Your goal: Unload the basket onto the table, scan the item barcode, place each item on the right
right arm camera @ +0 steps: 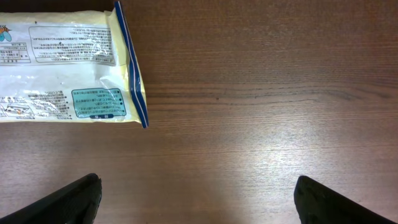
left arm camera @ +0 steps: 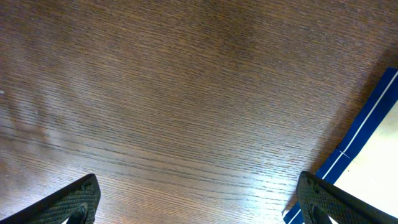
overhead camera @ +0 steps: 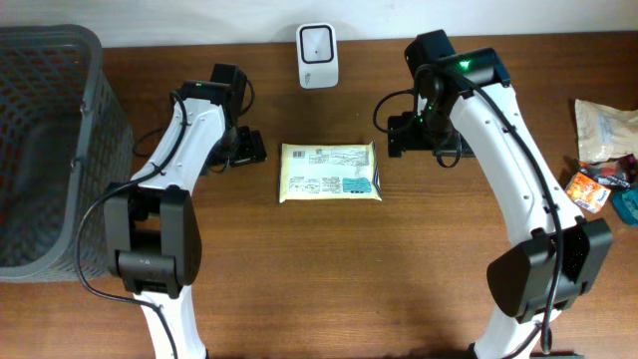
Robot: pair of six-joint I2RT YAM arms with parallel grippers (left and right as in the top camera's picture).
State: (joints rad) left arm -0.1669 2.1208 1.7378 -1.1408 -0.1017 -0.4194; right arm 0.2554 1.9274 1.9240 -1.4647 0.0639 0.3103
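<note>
Packet (overhead camera: 330, 172): flat on the counter (overhead camera: 329, 269), just in front of the scanner (overhead camera: 317, 43), print up.
Left claw (overhead camera: 244, 148): wide, empty, front-left of the scanner.
Right claw (overhead camera: 399, 135): wide, empty, front-right of the scanner.
Risk one: my fingers may skid the thin packet instead of lifting it.
Risk two: the barcode is on the upper face, so it may end up facing away from the scanner.

1. Overhead: high above, looking straight down on the whole bench (overhead camera: 329, 259), packet (overhead camera: 330, 172) at centre.
2. Left wrist: close to the wood, facing down; packet edge at lower right.
3. Right wrist: close, facing down; same packet at upper left.
</note>
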